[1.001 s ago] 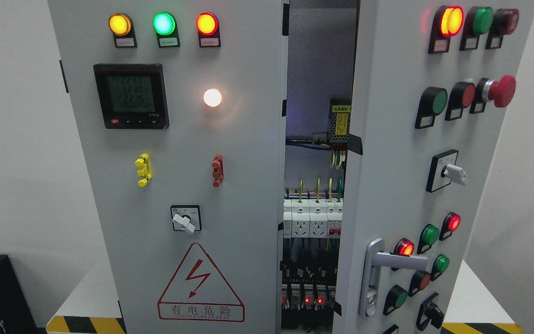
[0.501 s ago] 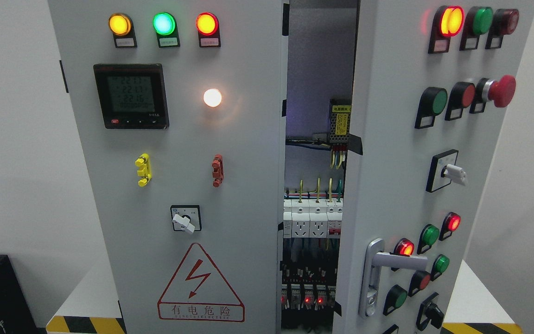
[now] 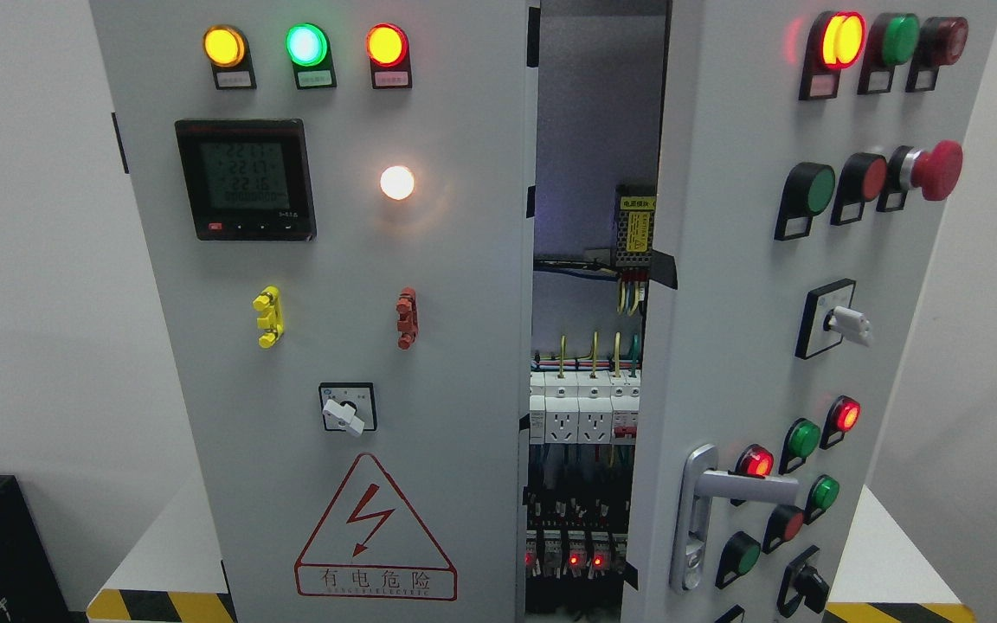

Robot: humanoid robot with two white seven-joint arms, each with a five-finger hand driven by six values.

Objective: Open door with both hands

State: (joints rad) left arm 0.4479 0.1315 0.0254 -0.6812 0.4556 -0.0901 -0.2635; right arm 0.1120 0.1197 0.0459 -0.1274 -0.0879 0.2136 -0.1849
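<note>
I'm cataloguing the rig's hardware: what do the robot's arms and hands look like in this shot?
Neither arm nor any robot hand shows in the head view, so their look cannot be told. Only the grey cabinet is visible, its right door ajar, with a silver lever handle.

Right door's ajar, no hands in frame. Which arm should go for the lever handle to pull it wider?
Probably the right. The silver lever handle sits low on the right door, right of the gap, on the right arm's entry side. Neither hand is in view, so this rests on layout only.
</note>
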